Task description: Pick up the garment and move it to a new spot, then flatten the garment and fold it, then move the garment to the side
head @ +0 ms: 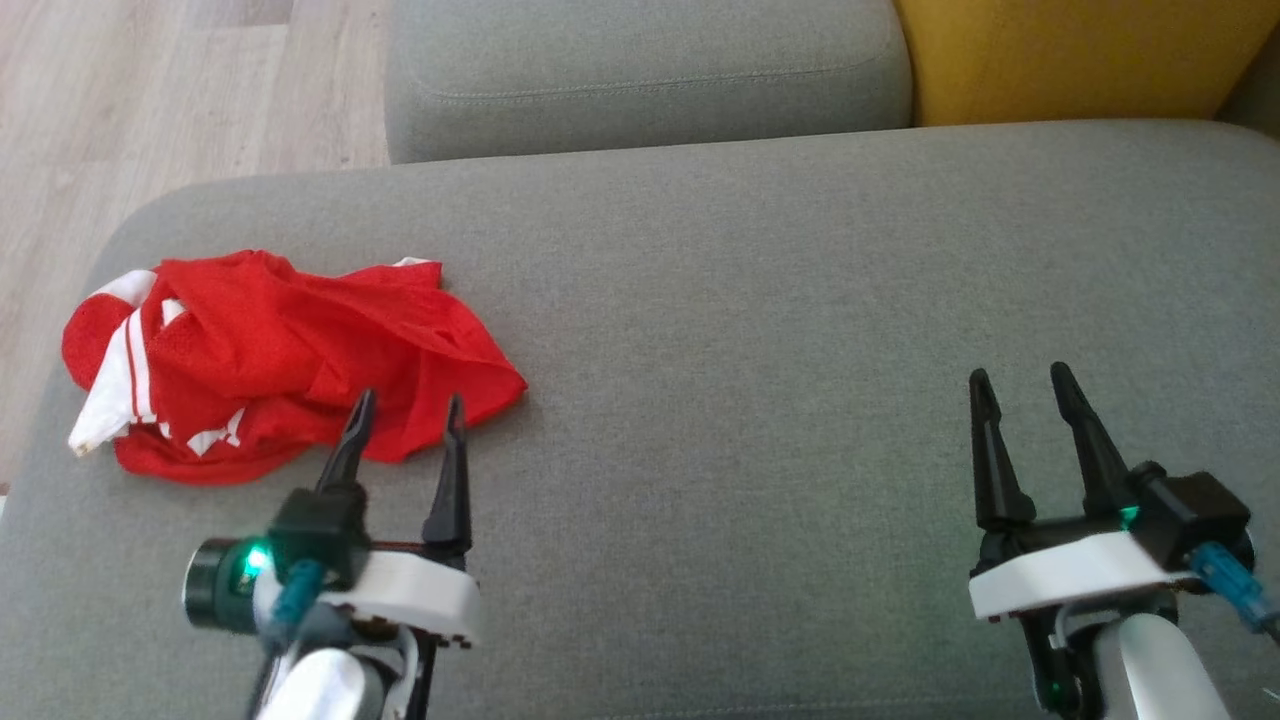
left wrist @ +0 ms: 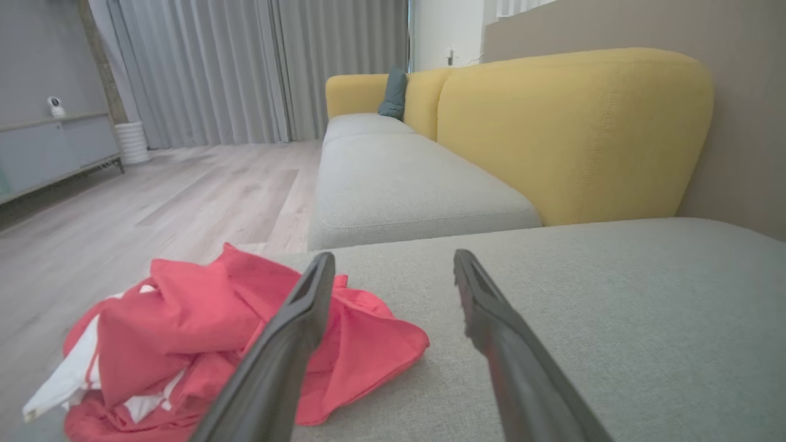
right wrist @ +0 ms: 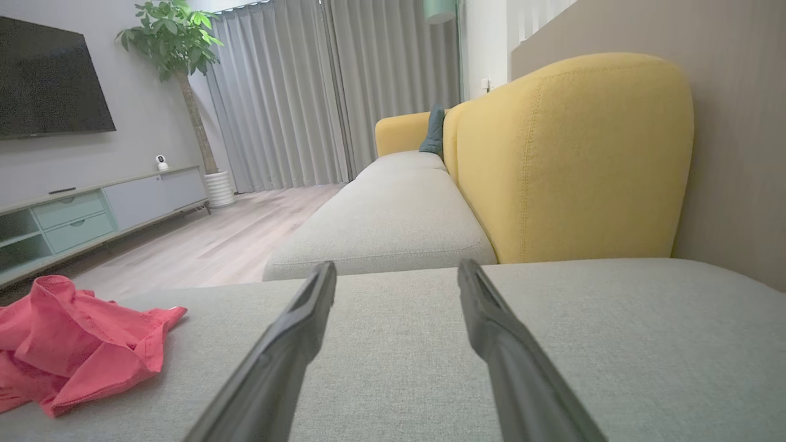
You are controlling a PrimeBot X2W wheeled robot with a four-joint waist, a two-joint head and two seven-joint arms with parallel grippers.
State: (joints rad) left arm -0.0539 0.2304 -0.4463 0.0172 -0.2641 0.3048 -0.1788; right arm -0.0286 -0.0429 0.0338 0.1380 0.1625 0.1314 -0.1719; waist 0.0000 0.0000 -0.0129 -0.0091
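End effectors (head: pixel 410 398) (head: pixel 1020 372) fully apart, empty.

We see a broad grey seat cushion (head: pixel 780 300) spread before us, its rounded corner at about ten o'clock. Directly on it, out toward nine o'clock and close to that edge, lies a crumpled red garment (head: pixel 280 350) with white stripes, bunched in a loose heap. At twelve o'clock a second cushion (head: pixel 640 70), also grey, adjoins it.
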